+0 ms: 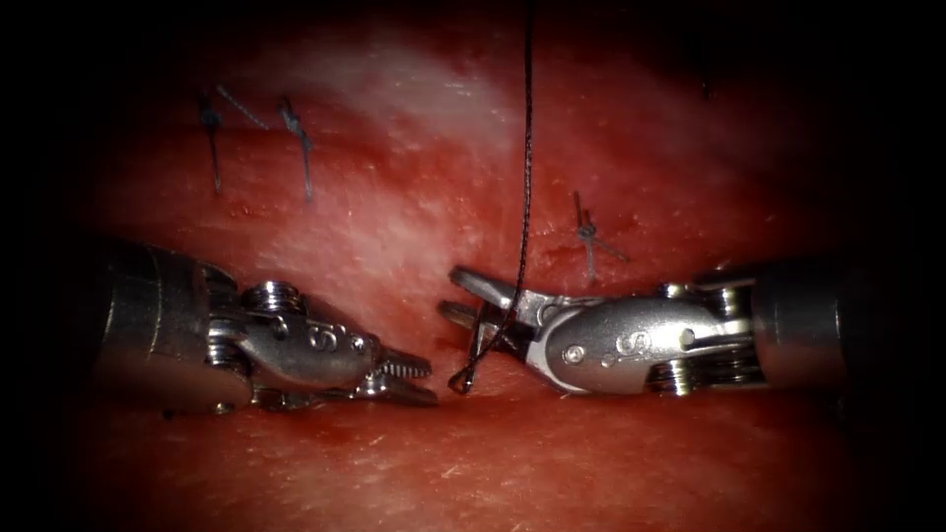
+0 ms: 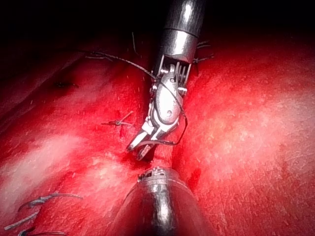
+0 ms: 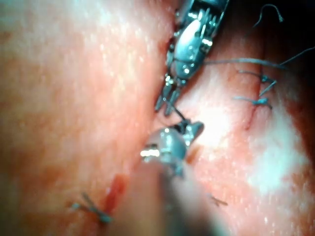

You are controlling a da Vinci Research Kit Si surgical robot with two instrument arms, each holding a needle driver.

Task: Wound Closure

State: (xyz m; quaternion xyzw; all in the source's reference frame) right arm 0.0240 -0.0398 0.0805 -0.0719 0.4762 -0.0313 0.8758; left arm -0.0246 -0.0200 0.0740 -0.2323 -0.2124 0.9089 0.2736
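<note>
We see the right claw (image 1: 461, 299) parted, the needle between its halves; the left claw (image 1: 414, 379) slightly apart, apparently empty, just short of the right one.

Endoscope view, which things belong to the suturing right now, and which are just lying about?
In use:
- right hand, open around the needle
- left hand, open, holding nothing
- tissue

Lying about:
- finished stitches, upper left
- knotted stitch above the right hand
</note>
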